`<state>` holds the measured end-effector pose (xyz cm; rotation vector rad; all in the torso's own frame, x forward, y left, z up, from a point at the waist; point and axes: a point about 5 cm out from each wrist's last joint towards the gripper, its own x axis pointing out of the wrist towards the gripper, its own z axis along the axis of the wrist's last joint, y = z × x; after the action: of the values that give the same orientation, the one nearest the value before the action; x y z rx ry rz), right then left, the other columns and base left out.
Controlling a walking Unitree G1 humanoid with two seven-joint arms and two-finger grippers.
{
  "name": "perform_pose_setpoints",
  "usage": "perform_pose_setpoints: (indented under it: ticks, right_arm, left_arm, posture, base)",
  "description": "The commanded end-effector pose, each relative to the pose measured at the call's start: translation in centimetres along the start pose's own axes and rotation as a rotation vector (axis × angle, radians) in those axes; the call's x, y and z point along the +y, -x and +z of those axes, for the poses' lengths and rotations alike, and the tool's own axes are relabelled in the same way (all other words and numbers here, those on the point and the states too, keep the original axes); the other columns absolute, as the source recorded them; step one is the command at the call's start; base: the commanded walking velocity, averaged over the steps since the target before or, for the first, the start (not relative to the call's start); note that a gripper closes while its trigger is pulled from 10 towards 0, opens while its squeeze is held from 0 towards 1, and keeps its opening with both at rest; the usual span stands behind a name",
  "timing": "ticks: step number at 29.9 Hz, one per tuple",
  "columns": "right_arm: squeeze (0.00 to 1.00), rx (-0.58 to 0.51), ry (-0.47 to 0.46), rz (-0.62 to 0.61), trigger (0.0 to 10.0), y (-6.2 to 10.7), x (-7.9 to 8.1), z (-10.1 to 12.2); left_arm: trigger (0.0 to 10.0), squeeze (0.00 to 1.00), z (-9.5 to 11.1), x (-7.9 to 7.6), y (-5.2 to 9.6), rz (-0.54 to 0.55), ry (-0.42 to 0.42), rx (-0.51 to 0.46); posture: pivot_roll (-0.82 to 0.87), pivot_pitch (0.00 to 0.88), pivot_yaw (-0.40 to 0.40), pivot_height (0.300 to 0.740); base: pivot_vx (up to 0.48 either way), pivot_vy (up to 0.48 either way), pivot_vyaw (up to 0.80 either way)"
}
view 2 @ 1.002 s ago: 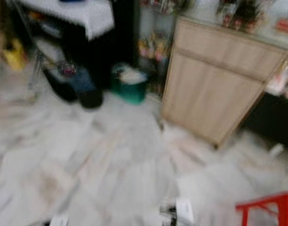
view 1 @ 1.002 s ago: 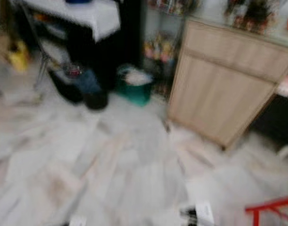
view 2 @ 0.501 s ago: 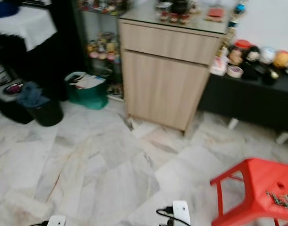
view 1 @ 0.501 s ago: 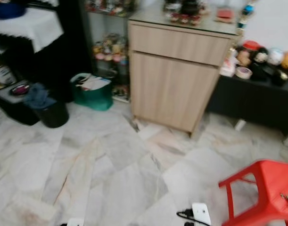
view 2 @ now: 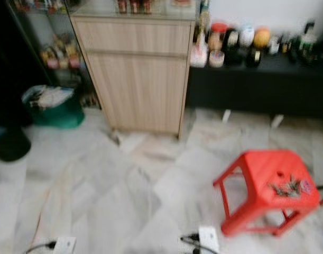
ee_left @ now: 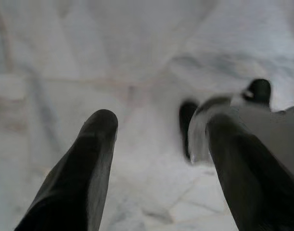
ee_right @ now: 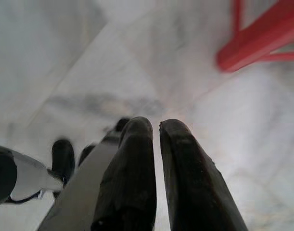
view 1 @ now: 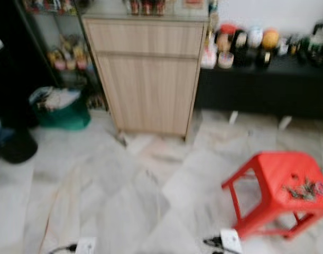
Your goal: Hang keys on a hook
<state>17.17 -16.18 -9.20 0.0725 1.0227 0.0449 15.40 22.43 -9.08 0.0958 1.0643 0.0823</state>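
Keys (view 2: pixel 289 187) lie in a small heap on a red stool (view 2: pixel 256 172) at near right, on the marble floor (view 1: pixel 124 196). Left gripper (ee_left: pixel 159 139) hangs with fingers wide apart; right gripper (ee_right: pixel 155 132) fingers nearly closed, holding nothing.

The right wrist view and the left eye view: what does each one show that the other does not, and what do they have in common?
Right wrist view: the right gripper, its two black fingers almost touching with nothing between them, hanging above the floor. Left eye view: the keys lying on top of the red stool, the wooden cabinet, a green basket and a black low shelf with figurines. Shared: the red stool, seen from the wrist as legs, and the marble floor.
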Motion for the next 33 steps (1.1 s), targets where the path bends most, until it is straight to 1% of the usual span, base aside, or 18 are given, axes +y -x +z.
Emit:
perform_pose_setpoints:
  ticks: [1, 15, 22, 23, 25, 26, 27, 29, 30, 33]
  right_arm:
    - [1.00, 0.026, -0.022, 0.012, 10.0, 0.05, 0.57, -0.90]
    - [1.00, 0.022, -0.029, 0.013, 10.0, 0.04, 0.49, -0.77]
    - [1.00, 0.013, -0.028, 0.005, 10.0, 0.05, 0.38, -0.70]
    - [0.98, -0.006, -0.031, 0.000, 10.0, 0.05, 0.35, -0.55]
    - [0.98, -0.002, -0.022, 0.001, 10.0, 0.05, 0.35, -0.57]
    - [0.00, 0.002, -0.007, 0.006, 10.0, 0.05, 0.38, -0.57]
    - [0.00, 0.003, -0.011, 0.003, 10.0, 0.05, 0.37, -0.60]
    - [0.00, 0.004, -0.016, 0.001, 10.0, 0.05, 0.36, -0.62]
    - [0.00, 0.004, -0.017, 0.000, 10.0, 0.05, 0.36, -0.62]
    - [0.00, 0.004, -0.018, -0.003, 10.0, 0.05, 0.36, -0.63]
  left_arm:
    - [10.0, 0.00, -1.25, 0.53, 0.21, 0.013, -0.013, 0.042]
    - [10.0, 0.00, -1.03, 0.50, 0.16, 0.021, -0.032, 0.041]
    - [10.0, 0.00, -1.12, 0.44, 0.16, 0.022, -0.034, 0.048]
    - [10.0, 0.00, -1.13, 0.43, 0.16, 0.022, -0.034, 0.049]
    - [10.0, 0.00, -1.13, 0.43, 0.16, 0.021, -0.037, 0.050]
    - [10.0, 0.00, -1.25, 0.45, 0.17, 0.024, -0.002, 0.058]
    - [10.0, 0.00, -1.36, 0.39, 0.17, 0.019, 0.023, 0.066]
    - [10.0, 0.00, -1.32, 0.30, 0.16, 0.005, -0.009, 0.069]
    - [10.0, 1.00, -1.21, 0.33, 0.15, 0.002, -0.030, 0.064]
    - [10.0, 1.00, -1.17, 0.33, 0.15, 0.006, -0.004, 0.057]
  posture:
    - [0.06, 0.051, -0.001, 0.740]
    - [0.05, 0.041, -0.006, 0.740]
    - [0.05, 0.027, -0.005, 0.740]
    - [0.05, 0.023, -0.005, 0.740]
    - [0.05, 0.023, -0.005, 0.740]
    - [0.05, 0.018, -0.005, 0.740]
    - [0.05, 0.018, -0.005, 0.740]
    - [0.05, 0.018, -0.005, 0.740]
    - [0.05, 0.020, -0.005, 0.740]
    - [0.05, 0.024, -0.005, 0.740]
  base:
    - [0.000, 0.000, -0.67]
    - [0.000, 0.000, -0.66]
    - [0.000, -0.295, -0.56]
    - [0.000, -0.274, 0.00]
    - [0.000, -0.274, 0.00]
    - [0.000, -0.274, 0.00]
    - [0.000, -0.262, 0.00]
    - [0.000, -0.247, 0.00]
    - [0.000, 0.000, 0.00]
    - [0.000, 0.000, 0.00]
